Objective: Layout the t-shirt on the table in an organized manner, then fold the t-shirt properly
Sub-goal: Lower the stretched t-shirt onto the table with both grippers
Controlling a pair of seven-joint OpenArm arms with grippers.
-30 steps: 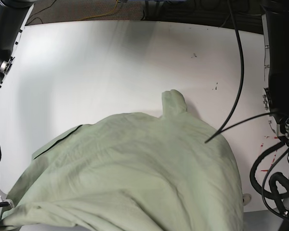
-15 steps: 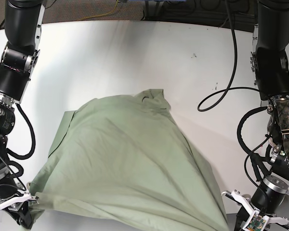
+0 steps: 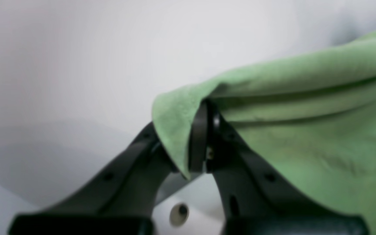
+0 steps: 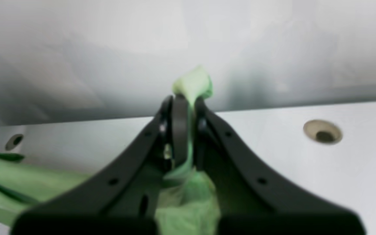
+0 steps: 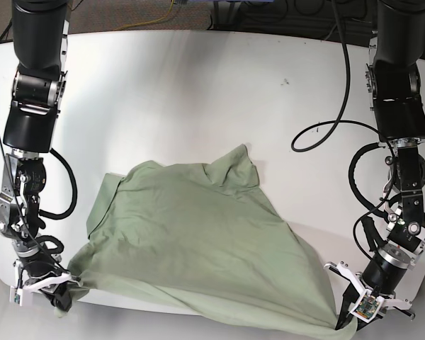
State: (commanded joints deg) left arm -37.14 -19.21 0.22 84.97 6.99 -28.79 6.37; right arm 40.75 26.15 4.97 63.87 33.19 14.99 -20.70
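White table (image 5: 198, 85), cables along the far edge. Shirt (image 5: 198, 241) has dropped from the billow of a second ago and settled mostly flat on the near half, collar toward the far side, hem spilling over the near edge. Left gripper (image 3: 188, 143) clamps one hem corner, right gripper (image 4: 183, 130) pinches the other. Looks skewed after the spread-out fling; folds remain to smooth before folding.
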